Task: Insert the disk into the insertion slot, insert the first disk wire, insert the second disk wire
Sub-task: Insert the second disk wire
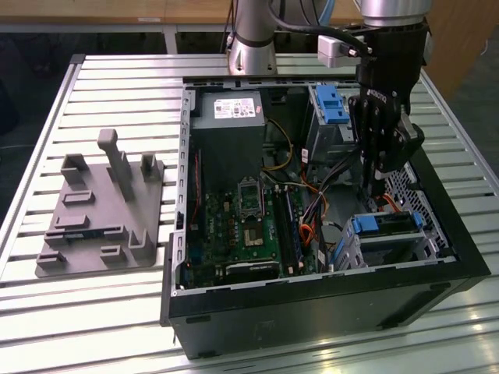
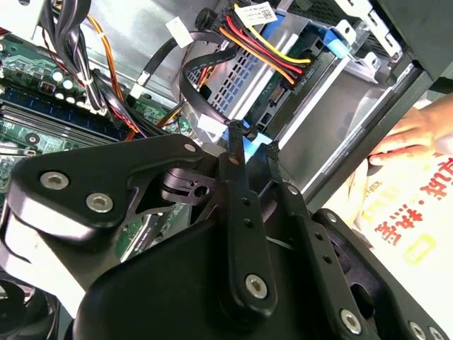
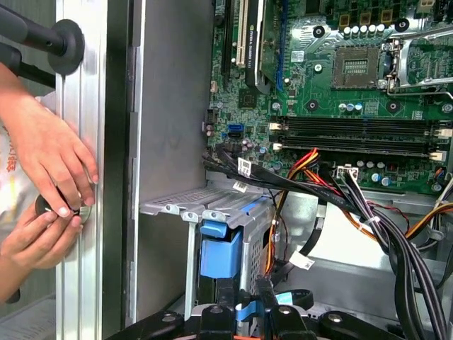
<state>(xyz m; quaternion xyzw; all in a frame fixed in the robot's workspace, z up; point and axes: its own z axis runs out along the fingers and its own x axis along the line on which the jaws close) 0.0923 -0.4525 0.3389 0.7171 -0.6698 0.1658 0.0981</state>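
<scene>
The disk (image 1: 387, 225), silver in its blue carrier (image 2: 333, 39), sits inside the insertion slot (image 1: 347, 249), a grey perforated cage at the exterior view's right corner of the open computer case. A bundle of red, yellow and black wires (image 2: 263, 53) is plugged into the disk's edge. My gripper (image 1: 376, 187) reaches down into the case just beside the cage. In both wrist views its fingers are shut on a small blue connector (image 2: 249, 136) at the end of a black cable (image 2: 190, 85), close to the disk's connector edge. The same connector (image 3: 244, 310) shows between the fingertips (image 3: 212, 312).
A taller grey bay with a blue latch (image 1: 328, 104) stands at the case's back. The motherboard (image 1: 249, 226) and loose cables (image 3: 396, 234) lie beside the gripper. A person's hands (image 3: 49, 163) rest on the table rail outside the case wall. A grey holder (image 1: 101, 210) lies at the exterior view's left.
</scene>
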